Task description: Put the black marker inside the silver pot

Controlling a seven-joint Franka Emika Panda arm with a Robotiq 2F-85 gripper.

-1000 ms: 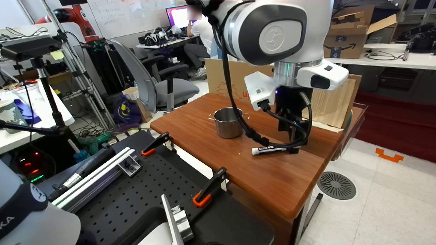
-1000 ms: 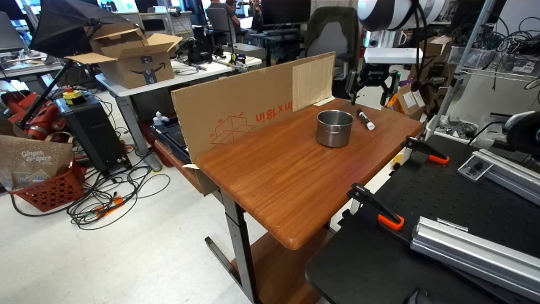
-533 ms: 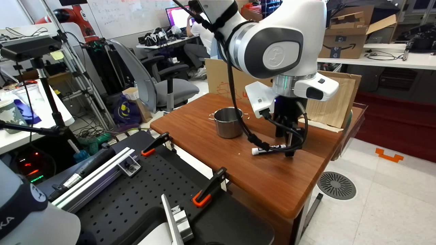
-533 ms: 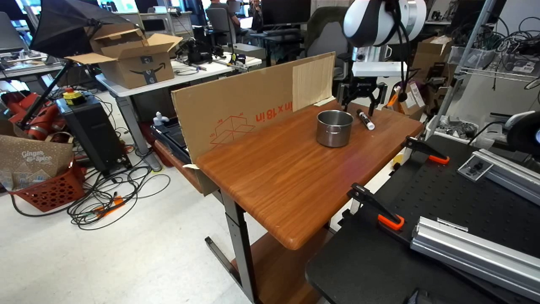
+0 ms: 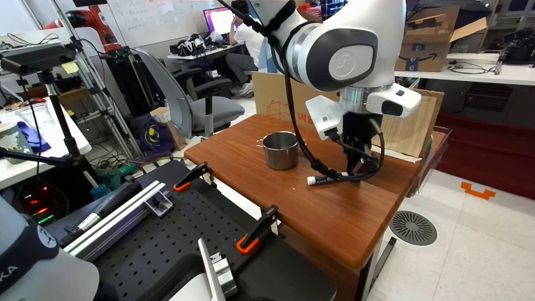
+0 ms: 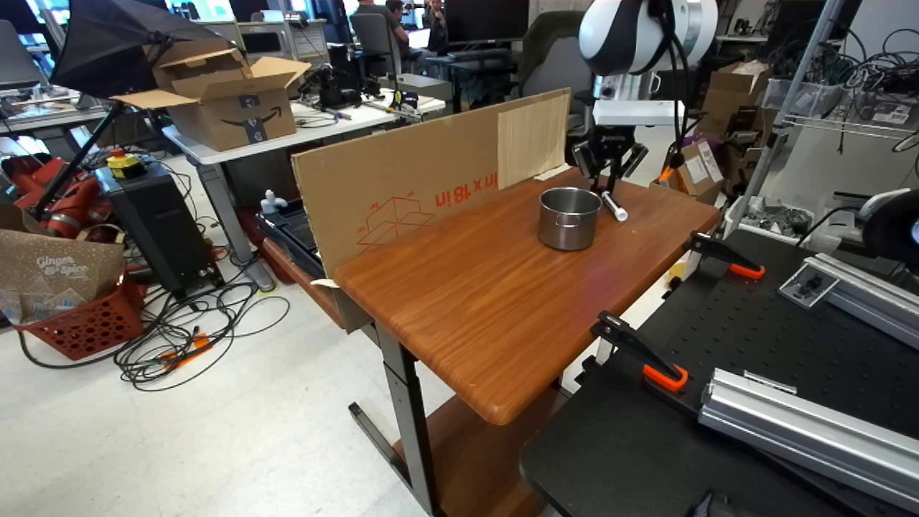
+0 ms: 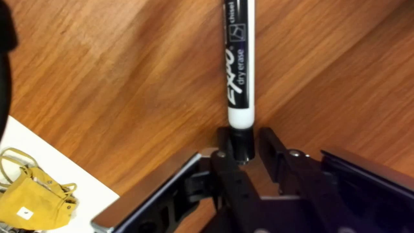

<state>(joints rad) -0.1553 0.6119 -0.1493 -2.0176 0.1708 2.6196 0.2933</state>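
Reddish-brown, wood-grained table (image 6: 459, 301) with rounded corners. Standing upright on it, we see a small, round, shiny metal pot (image 6: 567, 227); near that, a thick black-and-white marker pen (image 7: 241, 74) (touching the wood or just above, we cannot tell).

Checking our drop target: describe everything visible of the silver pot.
The silver pot is round, straight-sided and shiny, apparently metal, with a rim and small loop handles on opposite sides. It stands upright on the brown table, open-topped; its floor is hidden from view. The marker is beside it, apart. Only the table visibly touches it.
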